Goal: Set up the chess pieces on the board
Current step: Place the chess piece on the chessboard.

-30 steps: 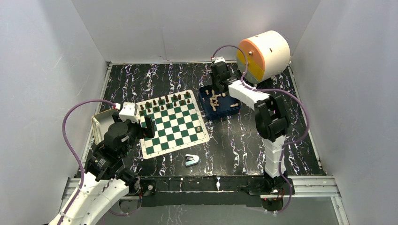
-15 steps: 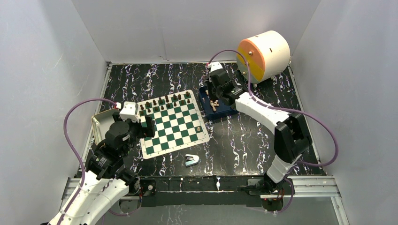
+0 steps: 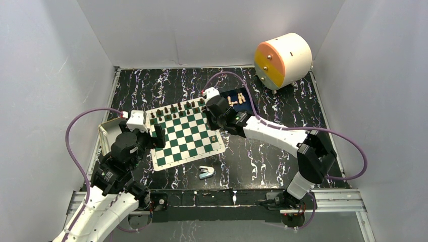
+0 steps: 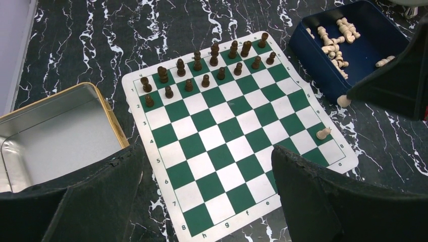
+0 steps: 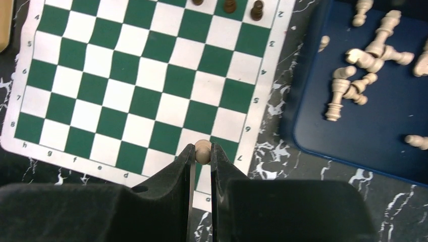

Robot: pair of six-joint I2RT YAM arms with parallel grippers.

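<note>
The green and white board (image 3: 188,142) lies left of centre. Dark chess pieces (image 3: 176,108) fill its far two rows, also in the left wrist view (image 4: 214,55). One tan piece (image 4: 323,133) stands near the board's near right corner. My right gripper (image 5: 203,151) is shut on a tan piece (image 5: 203,146) and holds it above the board's right edge (image 5: 151,101). More tan pieces (image 5: 353,85) lie in the blue tray (image 5: 373,136). My left gripper (image 4: 206,151) is open and empty above the board's left side (image 4: 222,146).
An open silver tin (image 3: 103,136) with a gold rim sits left of the board. A small light-blue stapler-like object (image 3: 206,172) lies in front of the board. A white and orange cylinder (image 3: 282,60) stands at the back right. Grey walls enclose the table.
My right gripper has swung left and nearer, from over the blue tray to the board's right edge, with a tan piece between its fingers. The left arm has not moved.
</note>
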